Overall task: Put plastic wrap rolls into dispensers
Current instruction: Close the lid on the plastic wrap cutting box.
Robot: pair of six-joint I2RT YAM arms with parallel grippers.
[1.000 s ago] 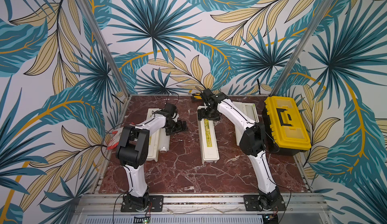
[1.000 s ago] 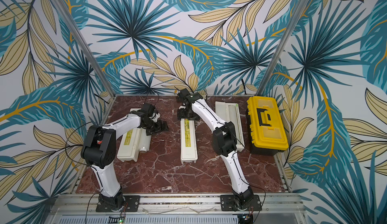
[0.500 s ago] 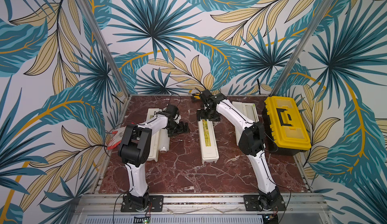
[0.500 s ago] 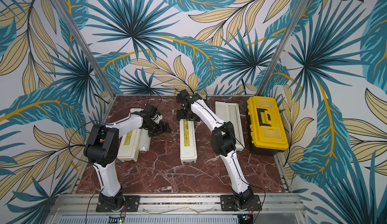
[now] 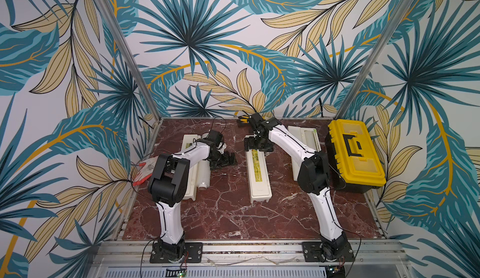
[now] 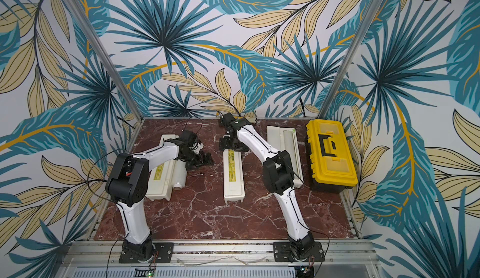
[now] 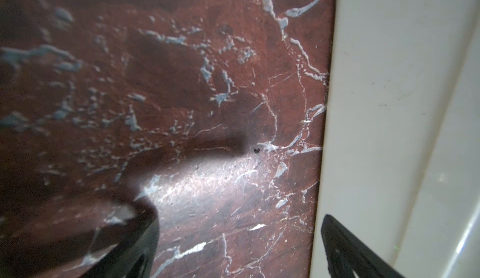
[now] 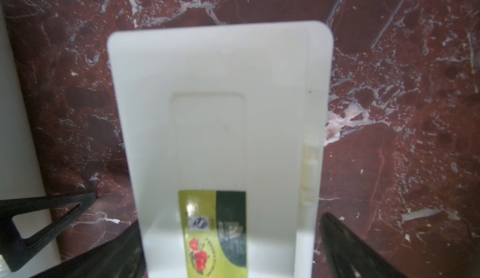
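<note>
Three cream dispensers lie lengthwise on the marble. The left dispenser (image 5: 191, 188) (image 6: 159, 183) shows its yellow label, and a plastic wrap roll (image 5: 204, 170) (image 6: 180, 171) lies along its right side. The middle dispenser (image 5: 258, 180) (image 6: 233, 180) (image 8: 220, 95) is shut. My right gripper (image 5: 258, 146) (image 6: 232, 145) (image 8: 231, 250) is open and straddles its far end. The right dispenser (image 5: 298, 136) (image 6: 274, 139) is open with a roll (image 5: 309, 140) (image 6: 287, 144) inside. My left gripper (image 5: 227, 159) (image 6: 204, 158) (image 7: 239, 245) is open and empty over bare marble, beside a cream dispenser wall (image 7: 389, 82).
A yellow-and-black toolbox (image 5: 355, 154) (image 6: 331, 154) stands at the right edge, close to the right dispenser. A red-and-white glove (image 5: 144, 170) lies at the table's left edge, behind the left arm's elbow. Walls close the table on three sides.
My left gripper has shifted to the right, away from the left roll toward the middle dispenser. The right gripper has stayed over the middle dispenser's far end.
</note>
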